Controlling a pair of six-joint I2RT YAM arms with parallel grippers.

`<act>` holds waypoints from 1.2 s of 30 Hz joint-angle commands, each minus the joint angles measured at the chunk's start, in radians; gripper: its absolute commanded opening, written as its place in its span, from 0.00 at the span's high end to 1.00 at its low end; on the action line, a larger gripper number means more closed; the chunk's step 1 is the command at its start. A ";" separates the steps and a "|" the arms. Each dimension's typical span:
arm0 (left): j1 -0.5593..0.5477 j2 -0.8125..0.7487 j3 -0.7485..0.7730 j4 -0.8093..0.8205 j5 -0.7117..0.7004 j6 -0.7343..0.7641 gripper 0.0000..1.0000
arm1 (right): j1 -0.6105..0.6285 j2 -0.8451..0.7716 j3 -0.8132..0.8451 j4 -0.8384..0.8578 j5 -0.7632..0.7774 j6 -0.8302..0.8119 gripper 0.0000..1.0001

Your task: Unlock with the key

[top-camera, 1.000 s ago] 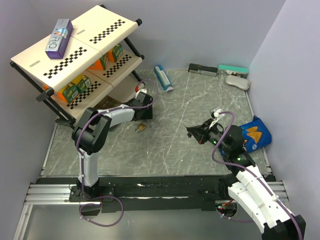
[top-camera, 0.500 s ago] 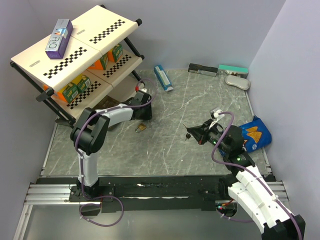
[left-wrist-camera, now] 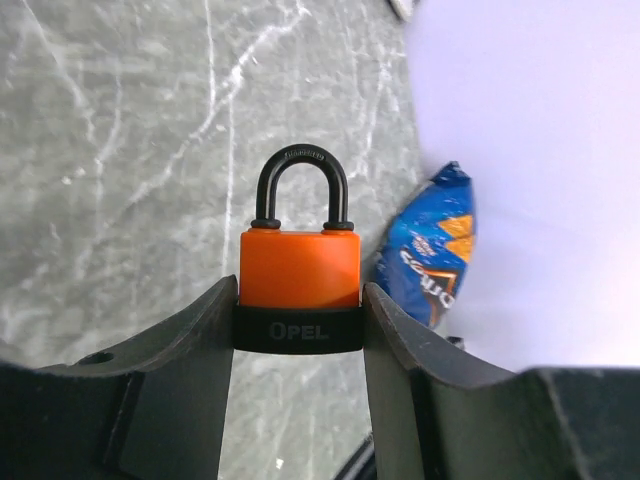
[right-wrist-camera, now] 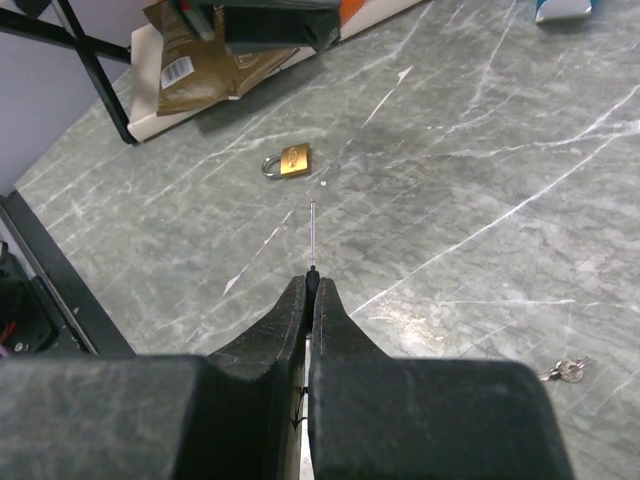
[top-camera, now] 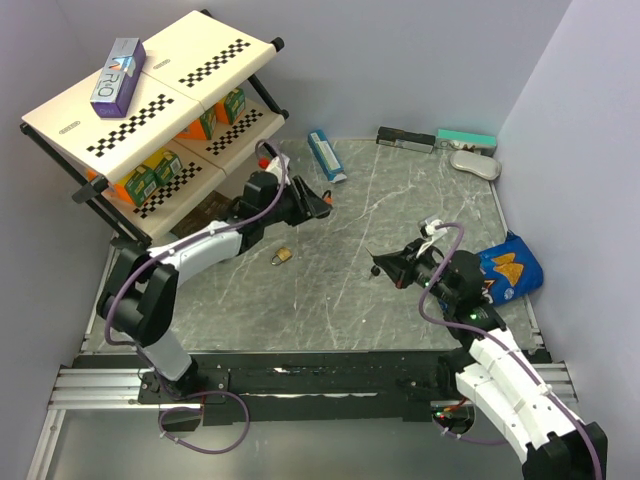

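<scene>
I see a grey marbled table point(top-camera: 400, 220), small brass padlock point(top-camera: 284, 257) left of centre, blue snack bag point(top-camera: 510, 265) at right edge, blue-white box point(top-camera: 326, 155), teal box point(top-camera: 466, 138), white case point(top-camera: 474, 164) along the back.

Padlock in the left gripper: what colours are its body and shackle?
The padlock has an orange body and black shackle; left wrist view shows it best.

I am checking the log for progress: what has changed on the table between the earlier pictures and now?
The left gripper rose from beside the shelf and swung right, toward the middle; it holds the orange padlock. The right gripper, shut on the key, barely shifted. The brass padlock stayed put.
</scene>
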 commanded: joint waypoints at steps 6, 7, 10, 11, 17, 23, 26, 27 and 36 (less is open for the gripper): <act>-0.091 -0.224 -0.210 0.176 -0.264 -0.169 0.99 | 0.165 0.082 0.017 0.163 0.189 0.101 1.00; -0.095 -0.235 -0.254 0.190 -0.274 -0.195 0.99 | 0.276 0.099 0.029 0.161 0.331 0.091 1.00; -0.111 -0.276 -0.346 0.250 -0.362 -0.280 0.99 | 0.397 0.203 0.069 0.187 0.452 0.131 1.00; -0.121 -0.285 -0.368 0.259 -0.384 -0.315 0.99 | 0.411 0.260 0.091 0.189 0.454 0.168 1.00; -0.163 -0.361 -0.489 0.316 -0.507 -0.404 0.99 | 0.551 0.421 0.175 0.186 0.609 0.215 1.00; -0.177 -0.414 -0.552 0.330 -0.541 -0.435 0.99 | 0.594 0.504 0.235 0.203 0.664 0.251 1.00; -0.177 -0.430 -0.563 0.330 -0.539 -0.435 0.99 | 0.598 0.550 0.263 0.206 0.659 0.264 1.00; -0.177 -0.431 -0.564 0.330 -0.538 -0.436 0.99 | 0.600 0.562 0.270 0.206 0.653 0.268 1.00; -0.177 -0.421 -0.573 0.353 -0.515 -0.450 0.99 | 0.606 0.611 0.307 0.218 0.636 0.263 1.00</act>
